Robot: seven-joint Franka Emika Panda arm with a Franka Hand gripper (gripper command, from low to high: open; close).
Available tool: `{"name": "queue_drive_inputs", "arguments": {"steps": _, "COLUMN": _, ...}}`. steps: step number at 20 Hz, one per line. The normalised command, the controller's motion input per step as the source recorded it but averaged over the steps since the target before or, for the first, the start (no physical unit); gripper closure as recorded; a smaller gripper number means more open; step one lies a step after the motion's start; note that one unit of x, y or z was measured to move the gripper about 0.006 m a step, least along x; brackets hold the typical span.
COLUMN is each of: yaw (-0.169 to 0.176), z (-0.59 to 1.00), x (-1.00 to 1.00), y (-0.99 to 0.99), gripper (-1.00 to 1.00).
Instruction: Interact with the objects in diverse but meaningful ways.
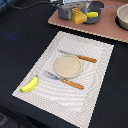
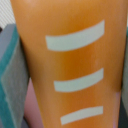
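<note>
**End effector carrying the bread loaf at the far edge of the scene**

The top border of the exterior view is cutting off most of the arm, leaving only the grey end effector showing well above a pinkish-brown board. The golden-brown bread loaf is sitting between its jaws, so the end effector is gripping the loaf. In the wrist view the smooth orange loaf with three pale curved slash marks is filling almost the whole picture, blurred, with a grey-and-teal finger pressing against one side; little else can be made out there.

Just beside the loaf, a yellow item is lying across a dark grey saucepan; its exact shape is too small to tell. A beige bowl is being cropped by the exterior view's right edge.

Nearer the camera, a pale ribbed placemat is lying on the dark table. On it are resting a round tan plate, two orange-handled utensils, and a glossy yellow banana at the mat's near corner, well apart from the end effector.
</note>
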Motion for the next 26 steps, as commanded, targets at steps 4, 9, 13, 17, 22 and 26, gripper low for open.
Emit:
{"name": "queue_drive_inputs", "arguments": {"steps": 4, "yaw": 0.017, "z": 0.2, "x": 0.5, "y": -0.83, "gripper": 1.0}}
{"name": "queue_drive_inputs", "arguments": {"steps": 9, "yaw": 0.015, "z": 0.16, "x": 0.48, "y": -0.84, "gripper": 1.0}}
{"name": "queue_drive_inputs", "arguments": {"steps": 13, "yaw": 0.016, "z": 0.03, "x": 0.45, "y": -0.85, "gripper": 1.0}}
{"name": "queue_drive_inputs", "arguments": {"steps": 17, "yaw": 0.02, "z": 0.0, "x": 0.38, "y": -0.88, "gripper": 1.0}}
{"name": "queue_drive_inputs", "arguments": {"steps": 22, "yaw": 0.02, "z": 0.0, "x": 0.4, "y": -0.88, "gripper": 1.0}}
{"name": "queue_drive_inputs", "arguments": {"steps": 26, "yaw": 0.014, "z": 0.0, "x": 0.41, "y": -0.86, "gripper": 1.0}}
